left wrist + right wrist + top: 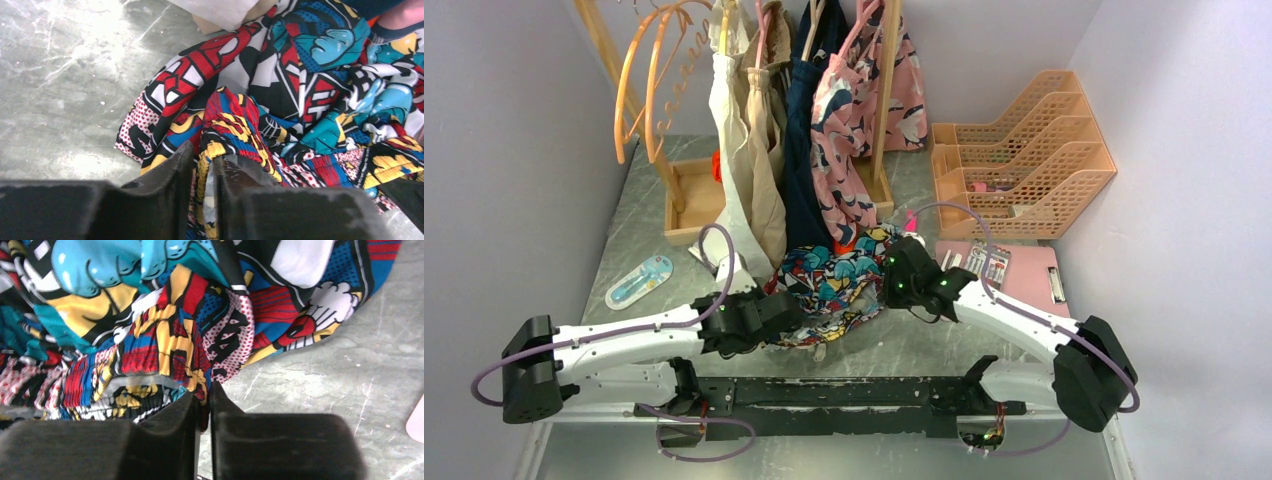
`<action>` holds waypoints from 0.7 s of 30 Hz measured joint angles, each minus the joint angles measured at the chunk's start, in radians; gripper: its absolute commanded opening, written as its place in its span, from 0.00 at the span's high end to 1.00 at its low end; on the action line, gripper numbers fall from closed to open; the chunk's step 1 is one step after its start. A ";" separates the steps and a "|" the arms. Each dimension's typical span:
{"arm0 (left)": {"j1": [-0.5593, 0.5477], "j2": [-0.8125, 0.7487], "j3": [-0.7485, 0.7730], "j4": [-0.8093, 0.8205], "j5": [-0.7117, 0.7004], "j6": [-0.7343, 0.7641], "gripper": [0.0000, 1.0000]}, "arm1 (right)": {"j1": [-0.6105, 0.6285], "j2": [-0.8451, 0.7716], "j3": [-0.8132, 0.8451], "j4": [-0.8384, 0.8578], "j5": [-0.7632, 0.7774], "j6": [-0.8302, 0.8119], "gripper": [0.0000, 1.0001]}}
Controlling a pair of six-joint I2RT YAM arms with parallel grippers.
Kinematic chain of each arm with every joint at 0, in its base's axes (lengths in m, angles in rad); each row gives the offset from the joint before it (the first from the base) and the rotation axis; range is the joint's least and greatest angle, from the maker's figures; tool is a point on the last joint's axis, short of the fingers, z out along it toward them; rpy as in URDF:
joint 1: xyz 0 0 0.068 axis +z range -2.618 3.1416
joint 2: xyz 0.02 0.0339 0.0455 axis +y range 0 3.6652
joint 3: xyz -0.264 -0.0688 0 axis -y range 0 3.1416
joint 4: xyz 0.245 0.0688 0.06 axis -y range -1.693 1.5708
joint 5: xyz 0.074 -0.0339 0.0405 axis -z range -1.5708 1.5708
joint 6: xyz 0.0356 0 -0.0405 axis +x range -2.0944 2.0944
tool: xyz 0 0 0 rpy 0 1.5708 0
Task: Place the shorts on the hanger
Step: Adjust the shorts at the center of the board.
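Observation:
The comic-print shorts (839, 285) lie bunched on the grey table between my two grippers. My left gripper (786, 315) is at their left edge, and in the left wrist view it (204, 156) is slightly open around the gathered yellow-and-red waistband of the shorts (300, 100). My right gripper (892, 272) is at their right edge, and in the right wrist view it (202, 390) is shut on a fold of the shorts (150, 315) at the waistband. The hanger with the silver hook is not in view.
A wooden clothes rack (679, 200) at the back holds cream, navy and pink floral garments (844, 130) and orange-tan curved hangers (639, 75). A peach file organiser (1024, 160) and a pink clipboard (1014, 268) are at right. A blue-white packet (639, 280) lies at left.

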 measured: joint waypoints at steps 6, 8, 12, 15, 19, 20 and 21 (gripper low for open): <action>0.000 -0.018 0.065 0.000 0.007 0.164 0.16 | 0.001 -0.001 0.077 -0.067 0.095 -0.053 1.00; 0.000 -0.039 0.087 0.004 0.016 0.254 0.13 | 0.001 -0.023 0.113 -0.097 0.122 -0.072 1.00; 0.000 -0.100 0.123 0.050 0.069 0.491 0.12 | 0.000 -0.074 0.175 -0.156 0.177 -0.121 1.00; 0.000 -0.124 0.145 0.101 0.143 0.665 0.14 | -0.006 -0.087 0.180 -0.180 0.195 -0.143 1.00; 0.000 -0.090 0.193 0.127 0.252 0.838 0.16 | -0.018 -0.085 0.177 -0.209 0.201 -0.160 1.00; 0.000 -0.068 0.210 0.128 0.291 0.883 0.17 | -0.021 -0.085 0.177 -0.211 0.201 -0.162 1.00; 0.000 -0.054 0.218 0.128 0.319 0.910 0.17 | -0.024 -0.085 0.177 -0.211 0.200 -0.165 1.00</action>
